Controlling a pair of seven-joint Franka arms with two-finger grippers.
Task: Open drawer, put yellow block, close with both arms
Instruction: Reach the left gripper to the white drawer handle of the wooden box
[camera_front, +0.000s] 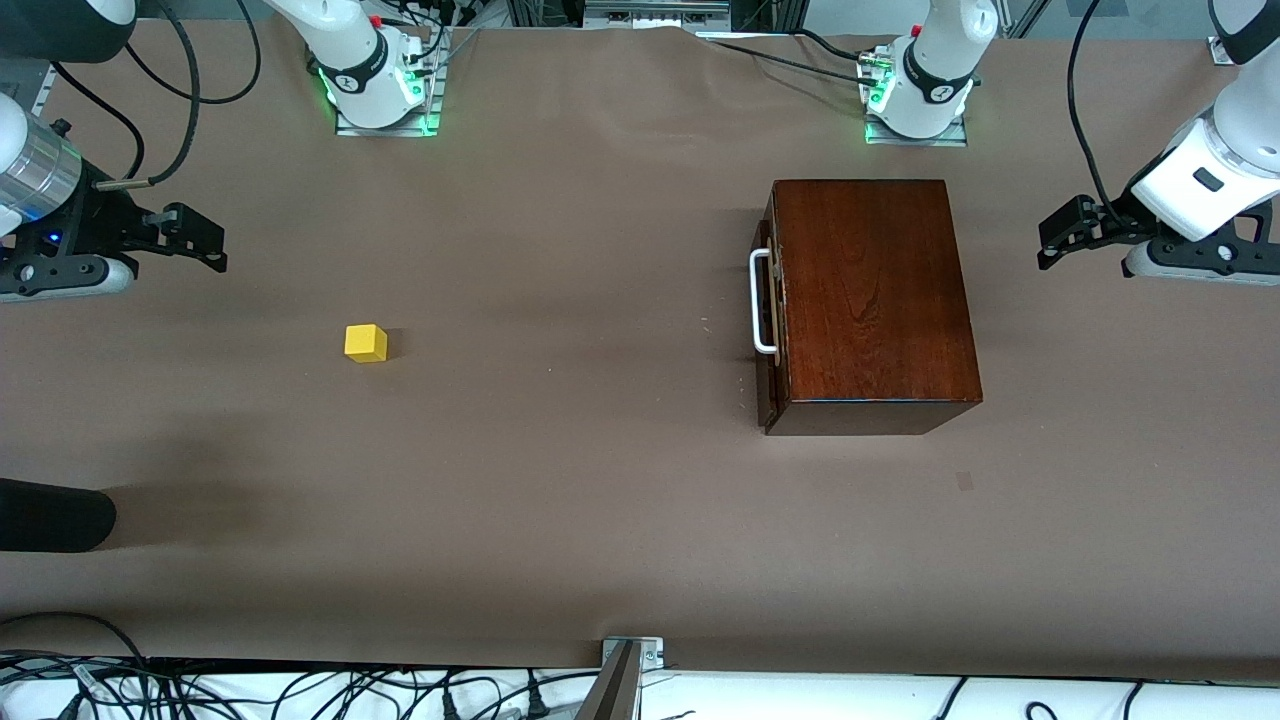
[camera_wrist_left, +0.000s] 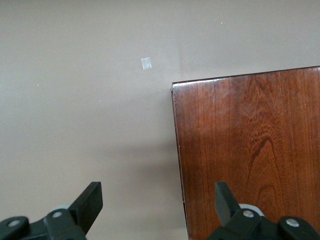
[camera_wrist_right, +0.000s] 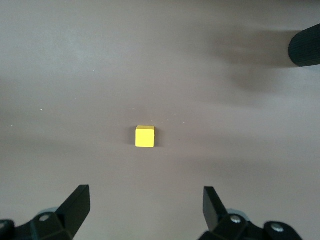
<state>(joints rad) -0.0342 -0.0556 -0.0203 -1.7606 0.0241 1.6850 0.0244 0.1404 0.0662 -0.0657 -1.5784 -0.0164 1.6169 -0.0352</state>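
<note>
Closed drawer (camera_front: 768, 300) and yellow block (camera_front: 366, 343) on the tabletop (camera_front: 560, 480), both arms raised.
Left end effector (camera_front: 1060, 235) hangs fingers apart, empty, over the box's (camera_front: 870, 300) edge; right end effector (camera_front: 195, 240) likewise spread, empty, over the tabletop near the block at the right arm's end.

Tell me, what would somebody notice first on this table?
Probably the big shiny brown box toward the left arm's end of the table, its drawer shut, with a white handle on its front. Next comes the tiny yellow block, sitting alone toward the right arm's end. The left claw and the right claw both hang open in the air, holding nothing.
</note>
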